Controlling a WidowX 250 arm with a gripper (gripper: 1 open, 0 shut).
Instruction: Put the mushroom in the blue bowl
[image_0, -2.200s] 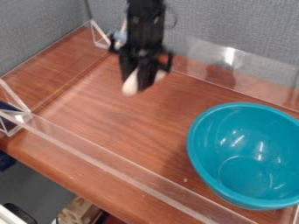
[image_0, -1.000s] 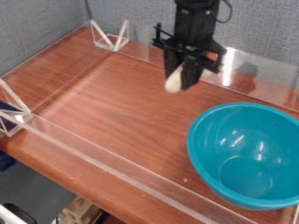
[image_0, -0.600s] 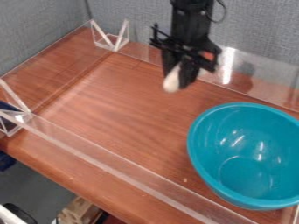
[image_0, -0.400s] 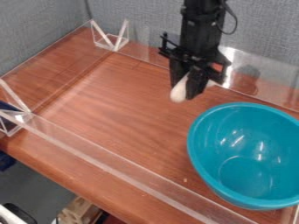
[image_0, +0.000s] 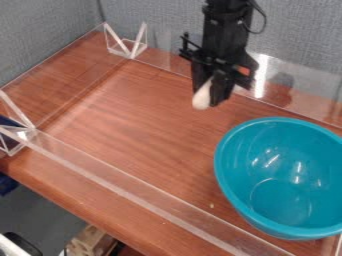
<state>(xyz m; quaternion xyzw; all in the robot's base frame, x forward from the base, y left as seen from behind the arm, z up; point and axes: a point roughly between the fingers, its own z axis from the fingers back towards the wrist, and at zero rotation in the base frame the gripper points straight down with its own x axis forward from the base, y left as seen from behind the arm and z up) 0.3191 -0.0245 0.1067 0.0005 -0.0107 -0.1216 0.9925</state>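
While bare wood lies open left of the blue bowl (image_0: 283, 176), the gripper (image_0: 211, 92) hangs beyond its rim, clamped on the mushroom (image_0: 203, 97).

Even, moderately bright overhead lighting; the picture is low in resolution and soft throughout, with fine edges smeared. White glare streaks sit on the clear acrylic wall (image_0: 274, 72) at the back and a pale sheen lies across the reddish-brown wooden tabletop (image_0: 120, 120), while the glossy inside of the large teal-blue plastic bowl (image_0: 281, 175) carries small bright highlights. Shadows are faint and diffuse, and the black gripper (image_0: 214, 85) reads as a dark mass with little detail.
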